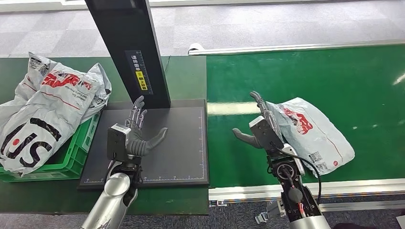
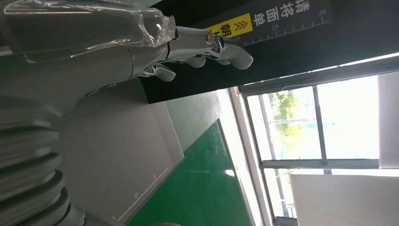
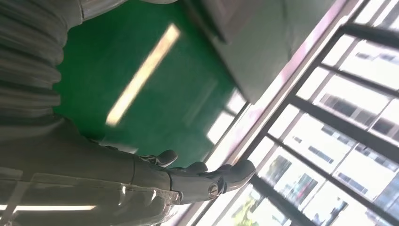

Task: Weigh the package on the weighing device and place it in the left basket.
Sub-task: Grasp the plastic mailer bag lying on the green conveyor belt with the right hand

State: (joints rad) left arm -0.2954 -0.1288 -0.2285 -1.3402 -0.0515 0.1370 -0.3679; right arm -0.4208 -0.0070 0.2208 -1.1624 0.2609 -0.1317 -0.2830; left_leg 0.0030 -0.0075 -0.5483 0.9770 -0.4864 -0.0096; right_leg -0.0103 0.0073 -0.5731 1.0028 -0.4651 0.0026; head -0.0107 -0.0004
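Observation:
A white plastic package (image 1: pixel 315 134) with red print lies on the green conveyor belt (image 1: pixel 305 76) at the right. My right hand (image 1: pixel 260 131) stands open just left of it, fingers up, back of the hand against the package's near edge. My left hand (image 1: pixel 136 136) hovers open over the dark scale platform (image 1: pixel 181 152), fingers spread, holding nothing. In the left wrist view the left hand (image 2: pixel 188 47) reaches toward the scale's black post (image 2: pixel 282 42). In the right wrist view the right hand (image 3: pixel 188 176) is empty above the belt. The green basket (image 1: pixel 79 152) at the far left holds white packages (image 1: pixel 43 109).
The scale's black post (image 1: pixel 131 47) with a yellow label rises from the platform's back edge. A metal rail (image 1: pixel 296 47) borders the belt's far side; another rail (image 1: pixel 353 186) runs along its near edge. Grey floor lies beyond.

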